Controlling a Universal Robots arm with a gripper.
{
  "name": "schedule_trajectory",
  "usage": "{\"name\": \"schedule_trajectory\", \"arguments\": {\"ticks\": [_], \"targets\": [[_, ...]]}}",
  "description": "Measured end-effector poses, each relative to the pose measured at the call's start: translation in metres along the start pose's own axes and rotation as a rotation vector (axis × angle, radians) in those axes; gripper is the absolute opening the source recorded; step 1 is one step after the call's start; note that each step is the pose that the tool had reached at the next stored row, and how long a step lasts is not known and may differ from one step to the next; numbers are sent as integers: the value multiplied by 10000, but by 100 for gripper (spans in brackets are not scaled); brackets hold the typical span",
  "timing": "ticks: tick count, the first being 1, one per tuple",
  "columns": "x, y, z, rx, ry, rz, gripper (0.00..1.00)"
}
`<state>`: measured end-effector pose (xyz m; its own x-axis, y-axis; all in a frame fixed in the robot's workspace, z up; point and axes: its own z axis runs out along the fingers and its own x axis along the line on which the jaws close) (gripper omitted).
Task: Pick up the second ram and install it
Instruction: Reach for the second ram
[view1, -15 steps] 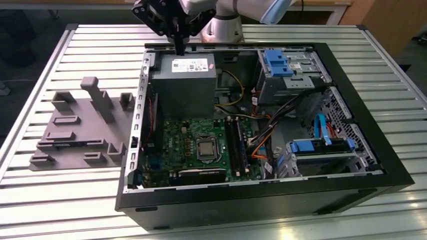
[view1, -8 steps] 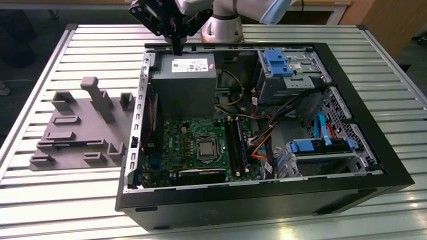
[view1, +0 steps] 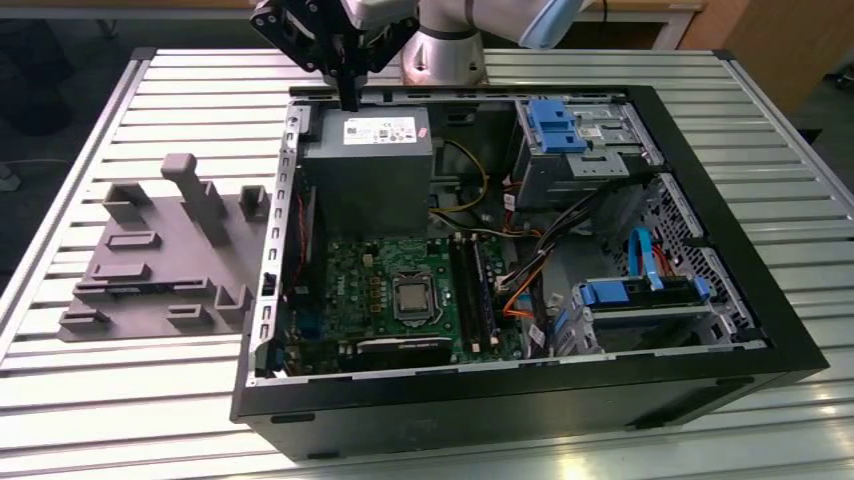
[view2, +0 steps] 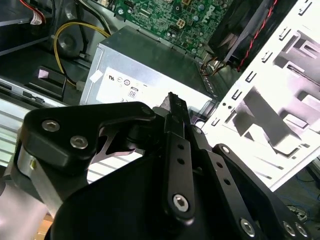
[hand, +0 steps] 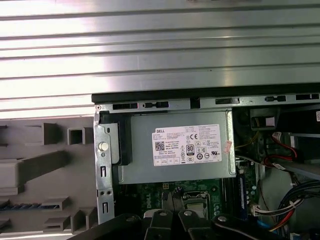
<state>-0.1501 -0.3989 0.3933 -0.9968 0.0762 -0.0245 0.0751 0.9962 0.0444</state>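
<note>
a black robot gripper (view1: 350, 97) hangs above the far edge of an open computer case (view1: 534, 405) that rests on a slatted metal table (view1: 94, 400). its two fingers are drawn together at the tips, and nothing appears between them. directly beneath the fingertips sits the grey power supply (view1: 367, 170) with a white label.

the task looks barely begun. the second ram (hand: 31, 205) seems to be the thin bluish strip resting in a slot of the grey plastic fixture (view1: 147, 265). the fixture lies outside the case, lower than the gripper and off toward the exterior view's left, well apart from the fingers. picking up and installing both appear left to do.

below the gripper, past the power supply, lies the green motherboard (view1: 380, 265). it carries a silver processor (view1: 414, 297) with long dark memory slots (view1: 470, 290) just beside it. whether a slot is already filled is unclear. orange and yellow cables (view1: 523, 285) crowd close to the slots. the case's metal side wall (view1: 283, 200) stands between gripper and fixture.
</note>
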Motion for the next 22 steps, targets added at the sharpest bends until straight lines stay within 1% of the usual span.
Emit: {"name": "schedule_trajectory", "arguments": {"ticks": [22], "targets": [[154, -12, -4, 0, 0, 0, 11]]}}
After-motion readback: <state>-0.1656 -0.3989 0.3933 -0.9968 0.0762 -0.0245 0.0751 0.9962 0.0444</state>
